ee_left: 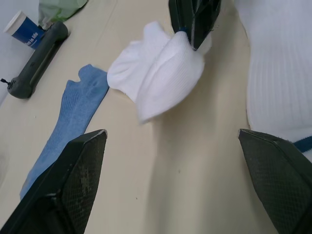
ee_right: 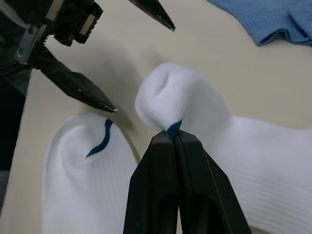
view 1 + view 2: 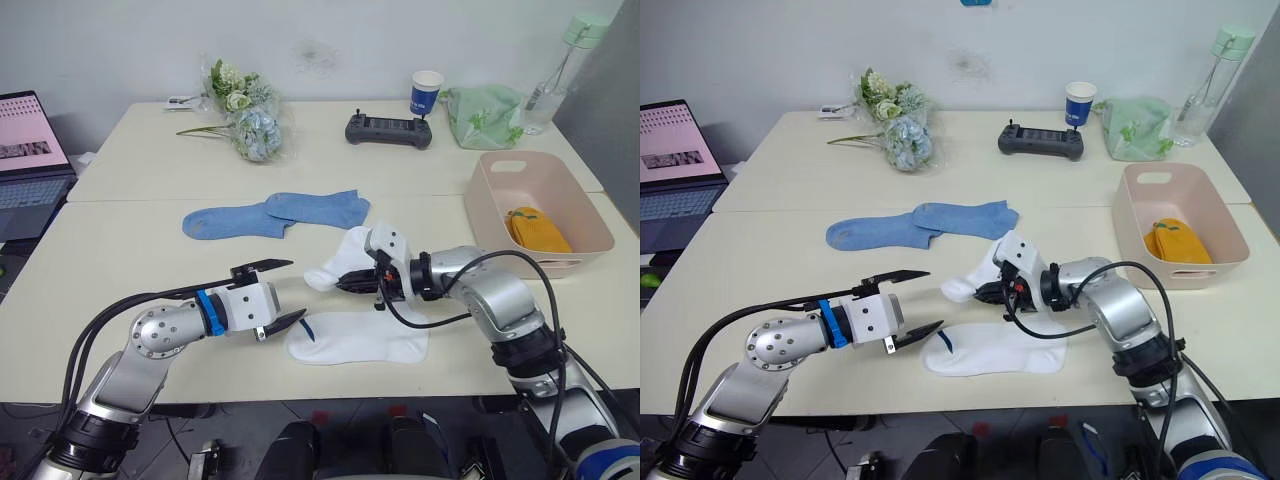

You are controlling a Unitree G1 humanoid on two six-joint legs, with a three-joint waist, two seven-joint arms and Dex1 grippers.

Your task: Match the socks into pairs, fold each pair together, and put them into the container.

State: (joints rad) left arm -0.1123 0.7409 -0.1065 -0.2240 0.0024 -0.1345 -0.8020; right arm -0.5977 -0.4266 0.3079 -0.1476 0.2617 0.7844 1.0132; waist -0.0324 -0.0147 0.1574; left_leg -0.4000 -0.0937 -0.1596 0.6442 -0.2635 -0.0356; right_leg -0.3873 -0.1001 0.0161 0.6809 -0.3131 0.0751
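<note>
One soft white ankle sock with dark blue trim is pinched at its toe by the right gripper, fingers closed tight on the fabric, the sock bunched and partly lifted off the cream tabletop. Second white sock with blue trim lies flat on the table just in front, near the table's front edge. Left gripper sits just beside this flat sock, fingers spread wide, holding nothing. Two light blue ankle socks lie overlapping, farther back toward table centre. Pale pink rectangular plastic tub stands at the right side of the table; a mustard-yellow sock bundle rests inside it. Beyond: black handheld controller, blue-and-white paper cup, pale green cloth bag, flower bunch, open laptop at far left.
</note>
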